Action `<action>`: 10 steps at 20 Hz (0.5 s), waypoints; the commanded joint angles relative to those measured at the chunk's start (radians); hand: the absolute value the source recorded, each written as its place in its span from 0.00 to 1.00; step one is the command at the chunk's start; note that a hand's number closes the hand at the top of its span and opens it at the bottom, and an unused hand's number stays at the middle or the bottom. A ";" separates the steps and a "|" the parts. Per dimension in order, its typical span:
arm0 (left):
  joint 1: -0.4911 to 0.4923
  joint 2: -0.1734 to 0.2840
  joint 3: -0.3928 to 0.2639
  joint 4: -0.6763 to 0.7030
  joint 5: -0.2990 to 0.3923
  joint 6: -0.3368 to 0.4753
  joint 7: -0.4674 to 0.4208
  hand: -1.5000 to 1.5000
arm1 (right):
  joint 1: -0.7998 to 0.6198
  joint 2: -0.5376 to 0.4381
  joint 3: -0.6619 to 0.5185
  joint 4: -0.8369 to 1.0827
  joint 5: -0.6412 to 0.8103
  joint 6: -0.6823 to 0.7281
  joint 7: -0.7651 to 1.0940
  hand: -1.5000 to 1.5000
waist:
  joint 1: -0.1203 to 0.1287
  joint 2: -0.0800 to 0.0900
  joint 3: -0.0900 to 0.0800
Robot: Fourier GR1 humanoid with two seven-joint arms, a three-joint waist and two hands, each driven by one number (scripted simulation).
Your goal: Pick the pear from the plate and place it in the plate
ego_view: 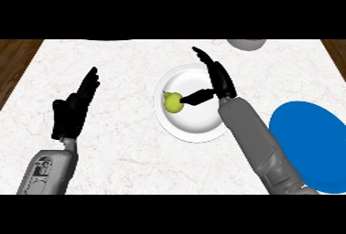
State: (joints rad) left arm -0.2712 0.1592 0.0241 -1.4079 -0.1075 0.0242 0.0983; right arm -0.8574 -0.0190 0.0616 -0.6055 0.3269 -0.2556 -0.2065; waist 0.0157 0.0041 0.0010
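Note:
A yellow-green pear (174,102) lies on the left part of a white plate (192,123) in the middle of the marble counter. My right hand (218,80) hovers over that plate with its fingers straight and pointing away from me. Its thumb (197,96) reaches left and touches the pear's right side. A blue plate (310,144) sits at the right edge, partly behind my right forearm. My left hand (73,109) stands open at the left, fingers up, well apart from the pear.
A grey bowl (246,44) shows at the counter's far edge, right of centre. A dark object (111,39) peeks in at the far left edge. Dark wood floor borders the counter on both sides.

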 commanded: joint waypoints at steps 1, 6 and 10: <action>0.054 0.026 0.017 0.001 0.003 -0.017 -0.046 0.50 | 0.032 -0.084 -0.103 -0.057 -0.100 0.063 -0.003 0.00 | -0.018 -0.005 -0.001; 0.066 -0.011 -0.012 -0.047 -0.039 0.034 -0.004 0.50 | 0.142 -0.175 -0.170 -0.162 -0.170 0.108 -0.031 0.00 | -0.027 -0.009 -0.001; 0.004 0.007 0.020 -0.007 -0.006 -0.001 0.003 0.50 | 0.155 -0.306 -0.245 -0.080 -0.217 0.222 -0.117 0.00 | -0.016 -0.001 -0.001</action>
State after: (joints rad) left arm -0.2375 0.1605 0.0255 -1.4578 -0.1190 0.0309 0.1179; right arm -0.7371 -0.2359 -0.1279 -0.7025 0.1542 -0.1127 -0.2701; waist -0.0007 -0.0004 0.0004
